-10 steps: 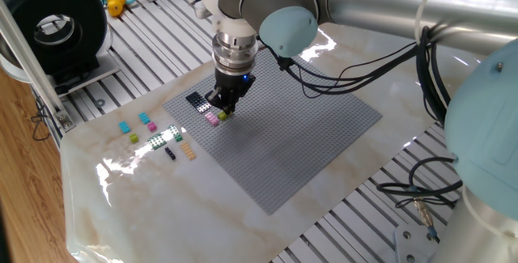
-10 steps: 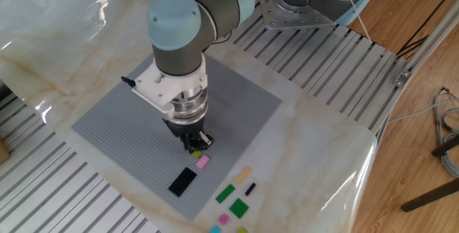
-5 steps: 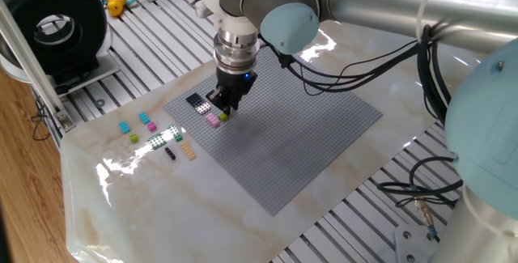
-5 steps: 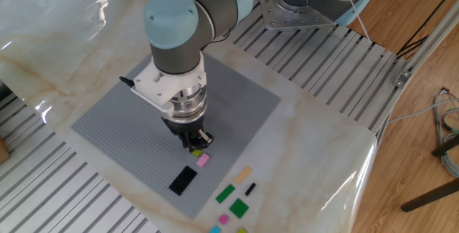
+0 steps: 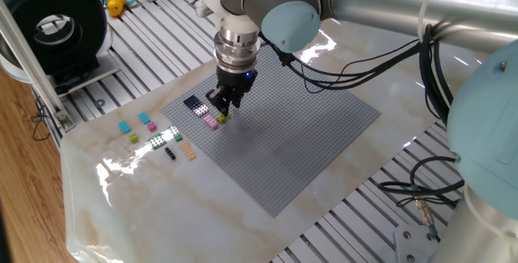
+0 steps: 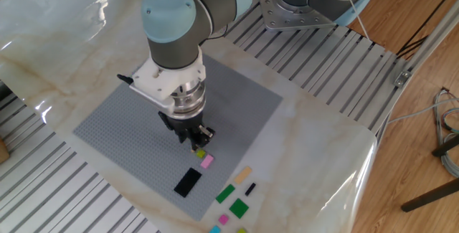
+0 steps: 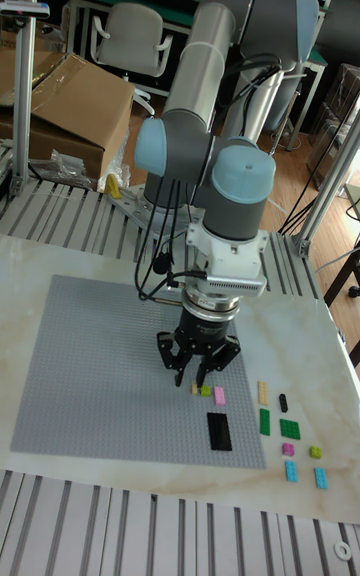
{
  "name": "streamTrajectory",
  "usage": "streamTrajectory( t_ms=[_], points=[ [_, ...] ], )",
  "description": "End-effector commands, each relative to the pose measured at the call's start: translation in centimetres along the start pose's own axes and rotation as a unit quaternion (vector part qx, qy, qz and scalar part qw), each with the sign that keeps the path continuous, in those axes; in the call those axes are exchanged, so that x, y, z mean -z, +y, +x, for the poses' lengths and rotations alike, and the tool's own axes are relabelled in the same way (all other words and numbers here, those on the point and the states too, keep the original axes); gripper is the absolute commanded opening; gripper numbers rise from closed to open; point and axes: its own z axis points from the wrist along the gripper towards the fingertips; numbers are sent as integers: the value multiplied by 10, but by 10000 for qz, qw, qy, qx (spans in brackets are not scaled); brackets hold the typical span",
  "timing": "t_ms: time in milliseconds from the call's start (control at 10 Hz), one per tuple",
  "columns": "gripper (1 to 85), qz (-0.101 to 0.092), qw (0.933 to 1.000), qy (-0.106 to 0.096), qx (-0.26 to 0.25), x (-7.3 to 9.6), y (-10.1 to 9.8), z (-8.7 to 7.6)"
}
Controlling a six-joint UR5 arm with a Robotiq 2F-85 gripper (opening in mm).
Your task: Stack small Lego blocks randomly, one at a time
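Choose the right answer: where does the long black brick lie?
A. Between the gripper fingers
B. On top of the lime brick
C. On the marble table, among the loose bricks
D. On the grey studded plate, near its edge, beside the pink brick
D. The long black brick lies flat on the grey studded plate close to its edge, next to the pink brick, apart from the gripper.

The worktop (image 5: pixel 121 206) is a pale marble slab. On it lies a large grey baseplate (image 5: pixel 307 146). Beside the plate, directly on the marble, lie loose small Lego blocks (image 5: pixel 158 133): cyan, pink, green, tan, black
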Motion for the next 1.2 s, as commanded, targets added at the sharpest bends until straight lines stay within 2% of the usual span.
streamTrajectory(
  t_ms=[0, 100, 200, 300, 400, 500, 600, 700, 800, 900, 1000, 1100],
  points=[
    [177, 49, 9999, 76, 50, 22, -6, 6],
    [13, 191, 9998, 113, -10, 23, -14, 8],
    [13, 217, 9996, 95, -169, 23, -15, 7],
    [13, 189, 9991, -28, -367, 22, -14, 1],
    [13, 209, 9984, 0, -520, 23, -15, 3],
    [13, 259, 9984, 80, -487, 23, -27, 7],
    [13, 212, 9987, 210, -417, 33, -40, 14],
    [13, 150, 9990, 208, -360, 39, -44, 16],
    [13, 146, 9990, 153, -382, 40, -43, 13],
    [13, 93, 9979, 346, -542, 39, -37, 19],
    [13, 39, 9973, 404, -614, 35, -33, 22],
    [13, 67, 9974, 421, -575, 35, -34, 22]
  ],
)
